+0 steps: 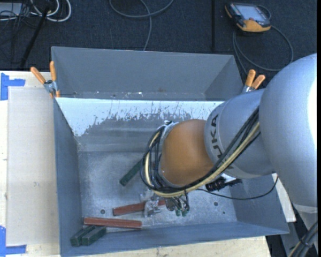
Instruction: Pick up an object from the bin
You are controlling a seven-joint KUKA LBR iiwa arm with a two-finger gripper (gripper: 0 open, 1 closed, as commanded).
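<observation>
Hanging low in the lower middle of the frame, the gripper (pixel 163 206) sits at the right end of a short reddish-brown stick (pixel 129 210). The stick's long axis runs leftward, nearly level. Whether the gripper is wide or narrow, I can't tell.

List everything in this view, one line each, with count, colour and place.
bin: one, grey metal, middle of the view
short stick: one, reddish-brown, bin floor, right end by the gripper
long stick: one, reddish-brown, bin floor near the front wall
bar: one, dark green, tilted, bin floor left of the orange cover
blocks: seemingly two, dark green, front-left corner of the bin
handheld device: one, orange and black, dark floor beyond the bin
cables: several, light and dark, dark floor beyond the bin
gripper: one, low over the bin floor
orange cover: one, on the wrist
arm: one, silver-grey, from the right
</observation>
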